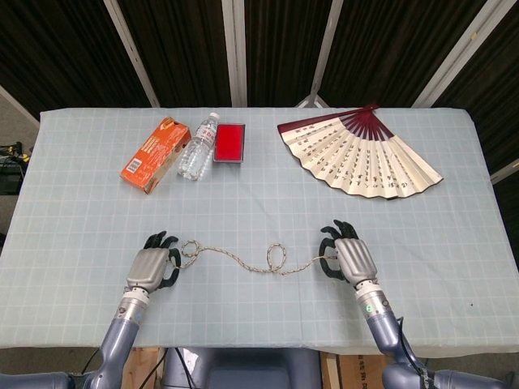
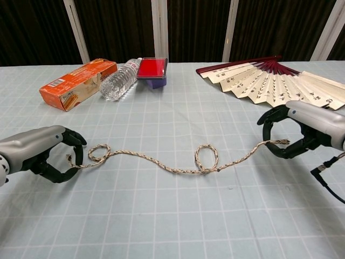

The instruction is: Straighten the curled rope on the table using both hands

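A thin braided rope (image 1: 235,257) lies across the near part of the table, with one small loop by its left end (image 2: 98,152) and another near its middle (image 2: 206,158). My left hand (image 1: 154,267) (image 2: 40,154) pinches the frayed left end between thumb and a finger, just above the cloth. At the other side, my right hand (image 1: 350,259) (image 2: 307,127) holds the right end in the ring of its curled fingers. That end is lifted slightly off the table. Between the loops the rope runs in a slack, gently wavy line.
Along the far side of the table (image 1: 454,267) lie an orange box (image 1: 151,154), a plastic water bottle (image 1: 198,147) on its side, a red pad in a case (image 1: 229,143) and an open paper fan (image 1: 365,154). All are well away from the rope.
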Tool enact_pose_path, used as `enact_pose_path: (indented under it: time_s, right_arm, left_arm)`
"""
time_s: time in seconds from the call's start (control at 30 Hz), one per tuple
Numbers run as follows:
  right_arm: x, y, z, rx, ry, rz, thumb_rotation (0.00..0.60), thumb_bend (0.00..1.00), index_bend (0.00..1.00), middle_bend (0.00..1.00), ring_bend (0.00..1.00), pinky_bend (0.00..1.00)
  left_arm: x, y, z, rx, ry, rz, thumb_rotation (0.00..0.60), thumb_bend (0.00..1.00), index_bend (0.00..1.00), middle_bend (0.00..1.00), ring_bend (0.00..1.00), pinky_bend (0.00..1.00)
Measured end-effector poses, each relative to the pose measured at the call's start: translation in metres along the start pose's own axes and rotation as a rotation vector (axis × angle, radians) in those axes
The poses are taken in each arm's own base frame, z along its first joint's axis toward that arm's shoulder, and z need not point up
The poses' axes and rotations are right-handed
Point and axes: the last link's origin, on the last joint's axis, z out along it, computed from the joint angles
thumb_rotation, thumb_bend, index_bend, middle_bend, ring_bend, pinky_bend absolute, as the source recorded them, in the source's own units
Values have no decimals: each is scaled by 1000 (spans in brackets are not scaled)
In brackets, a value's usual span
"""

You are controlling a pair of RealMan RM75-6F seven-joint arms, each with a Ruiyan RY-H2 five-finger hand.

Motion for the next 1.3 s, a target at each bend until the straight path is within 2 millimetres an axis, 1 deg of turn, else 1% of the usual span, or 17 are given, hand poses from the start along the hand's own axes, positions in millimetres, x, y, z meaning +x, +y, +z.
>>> enact_pose_path:
  time_s: [0.17, 0.37, 0.57, 0.87, 1.07, 1.3]
  right_arm:
    - [2, 3, -2, -5, 3, -5, 600, 514, 628, 238, 25, 0]
    - [6, 9, -4, -19, 10, -14, 600, 513, 628, 239, 25, 0]
    - [17, 21, -6, -44, 29, -34, 600, 514, 629, 239, 25, 0]
    - [41, 48, -11, -104, 72, -58, 600, 514, 632, 242, 25, 0]
    - [58, 68, -15, -146, 102, -73, 600, 513, 632, 241, 25, 0]
    - [75, 92, -20, -203, 128, -87, 600, 514, 632, 242, 25, 0]
  left_arm:
    - [9, -4, 0, 1, 23, 1, 600, 584, 601, 166, 0, 0]
    - [23, -11, -1, 6, 54, 0, 600, 584, 606, 167, 0, 0]
    - [40, -19, -4, 13, 85, -3, 600, 584, 608, 167, 0, 0]
    - [72, -44, -12, 46, 139, -17, 600, 589, 610, 167, 0, 0]
    - [93, -64, -23, 64, 176, -21, 600, 589, 610, 167, 0, 0]
    - [105, -83, -36, 82, 191, -22, 600, 589, 611, 168, 0, 0]
